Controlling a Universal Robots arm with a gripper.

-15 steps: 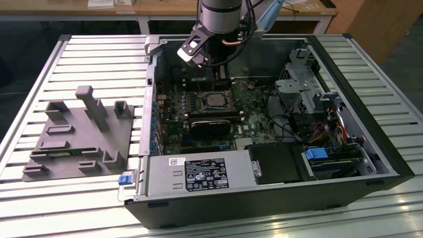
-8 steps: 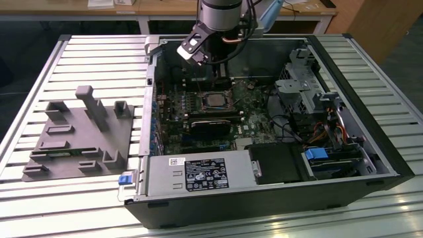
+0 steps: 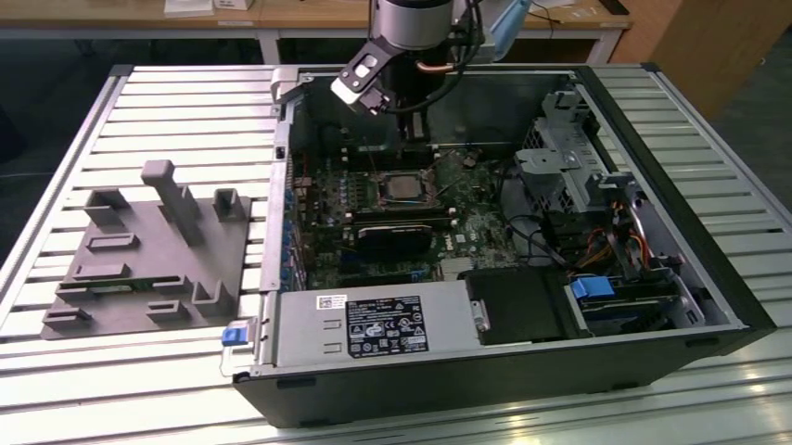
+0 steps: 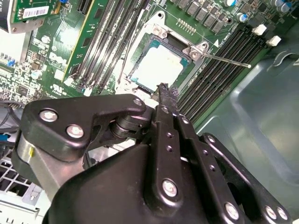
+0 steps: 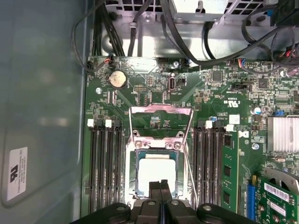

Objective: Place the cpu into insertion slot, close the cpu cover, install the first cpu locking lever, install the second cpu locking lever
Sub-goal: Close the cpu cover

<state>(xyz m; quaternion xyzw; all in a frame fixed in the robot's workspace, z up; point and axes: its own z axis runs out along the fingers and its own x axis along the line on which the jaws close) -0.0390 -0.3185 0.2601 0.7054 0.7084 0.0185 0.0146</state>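
Claw (image 5: 160, 190) closed and empty, fingertips pressed together just over the near edge of the chip (image 5: 156, 173). Chip sat flat in its socket (image 5: 132, 173). Beyond it, cover (image 5: 161, 110) stood flipped open above green board (image 5: 205, 93).

No line of print legible.
- Power supply (image 3: 310, 329), near end of the case (image 3: 495, 394): black-and-white label (image 3: 384, 326); small white barcode sticker (image 3: 332, 300) at its far corner, toward the exterior view's left.
- Case wall (image 5: 42, 93): white sticker (image 5: 14, 175) (one dark mark, lettering unresolved).
- Expansion card (image 5: 289, 210): barcode strip (image 5: 280, 191).
- Green board (image 5: 154, 121): white silk-screen marks (image 5: 232, 103), unreadable.
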